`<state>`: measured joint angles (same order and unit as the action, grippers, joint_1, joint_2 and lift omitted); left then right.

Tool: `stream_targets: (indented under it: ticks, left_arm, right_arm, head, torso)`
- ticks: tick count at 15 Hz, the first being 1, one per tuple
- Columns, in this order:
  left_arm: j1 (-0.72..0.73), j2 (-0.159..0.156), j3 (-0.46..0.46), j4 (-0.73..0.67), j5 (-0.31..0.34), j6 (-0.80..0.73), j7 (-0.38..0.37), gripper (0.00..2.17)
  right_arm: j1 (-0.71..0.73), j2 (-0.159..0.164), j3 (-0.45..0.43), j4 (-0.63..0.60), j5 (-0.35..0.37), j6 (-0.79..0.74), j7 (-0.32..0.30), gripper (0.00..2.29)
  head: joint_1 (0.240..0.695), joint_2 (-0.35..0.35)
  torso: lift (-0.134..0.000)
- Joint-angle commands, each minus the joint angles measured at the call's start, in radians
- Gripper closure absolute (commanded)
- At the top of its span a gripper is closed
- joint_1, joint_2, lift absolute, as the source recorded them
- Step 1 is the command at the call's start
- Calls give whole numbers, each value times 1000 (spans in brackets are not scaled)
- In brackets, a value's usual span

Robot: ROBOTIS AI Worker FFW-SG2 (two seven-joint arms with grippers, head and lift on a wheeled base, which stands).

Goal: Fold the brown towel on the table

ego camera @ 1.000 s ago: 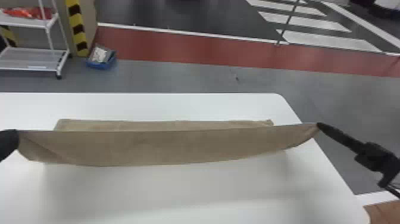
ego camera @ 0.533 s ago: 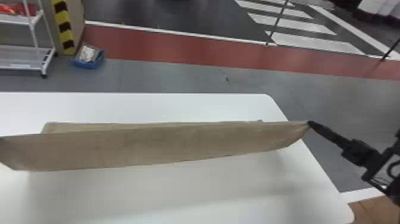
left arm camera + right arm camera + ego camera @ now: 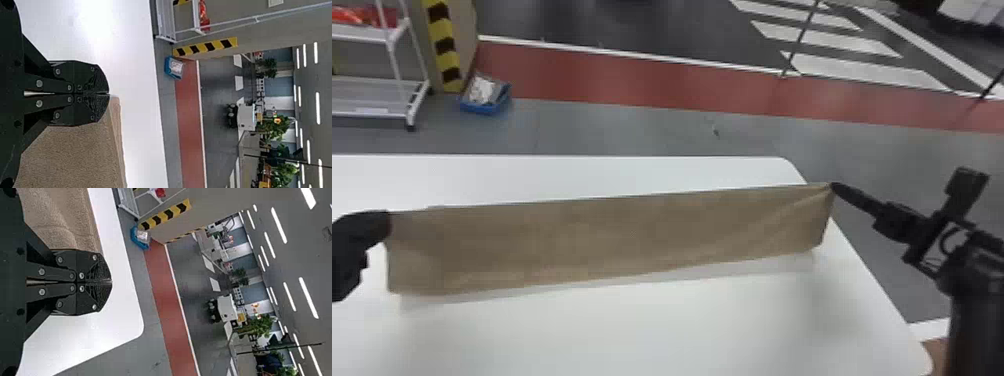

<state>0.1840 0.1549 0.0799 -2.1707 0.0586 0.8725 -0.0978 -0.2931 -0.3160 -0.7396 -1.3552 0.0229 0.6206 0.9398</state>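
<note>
Wht tbl [image 3: 632, 335] | brn towel [image 3: 607, 235]: long strip, R end creased | L fingers [image 3: 376, 225], R fingers [image 3: 849, 194] clamped on it

noted left gripper [image 3: 387, 221] moved inward from head view's left edge. noted right gripper [image 3: 833, 185] shifted inward and farther off, with more of right arm [image 3: 977, 310] in sight. found brown towel [image 3: 602, 235] carried farther across table [image 3: 652, 325], now masking nearly all of rear layer seen earlier. recorded lower edge, bowed at first, now straighter and slanting up toward right.
</note>
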Motion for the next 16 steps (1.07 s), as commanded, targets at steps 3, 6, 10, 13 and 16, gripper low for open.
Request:
stream_targets:
  ticks: [3,6,10,13,16]
  left_arm:
    - [-123,-2,-61,138,-26,-29,6,1744]
    - [-192,0,-101,218,-39,-33,7,1740]
    - [-235,-2,-144,278,-65,-33,9,1727]
    - [-261,-2,-163,312,-72,-33,16,1723]
    - [-273,-2,-163,342,-72,-69,32,103]
  right_arm:
    - [-80,-3,42,131,51,-124,-42,1514]
    - [-93,-2,66,157,68,-152,-75,1514]
    - [-93,8,95,189,85,-198,-107,1511]
    - [-93,11,106,189,86,-213,-139,1507]
    - [-90,15,123,189,112,-232,-176,556]
  head:
    - [695,-274]
    - [695,-274]
    - [695,-272]
    - [695,-276]
    - [695,-276]
  torso:
    - [-124]
    - [-124]
    - [-124]
    - [-124]
    - [-124]
